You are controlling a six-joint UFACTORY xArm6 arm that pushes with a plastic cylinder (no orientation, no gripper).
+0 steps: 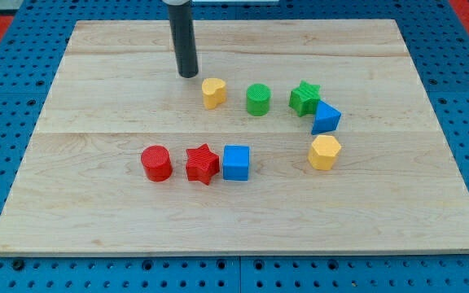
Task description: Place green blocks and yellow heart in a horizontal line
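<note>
The yellow heart [213,93], the green cylinder [258,99] and the green star [304,98] stand in a rough row across the upper middle of the wooden board [96,195], with small gaps between them. The heart sits slightly higher than the two green blocks. My tip [188,74] rests on the board just up and to the left of the yellow heart, a short gap away and touching no block.
A blue triangle [326,118] touches the green star's lower right. A yellow hexagon [324,152] lies below it. A red cylinder [156,163], a red star [203,163] and a blue cube [236,162] form a row lower down.
</note>
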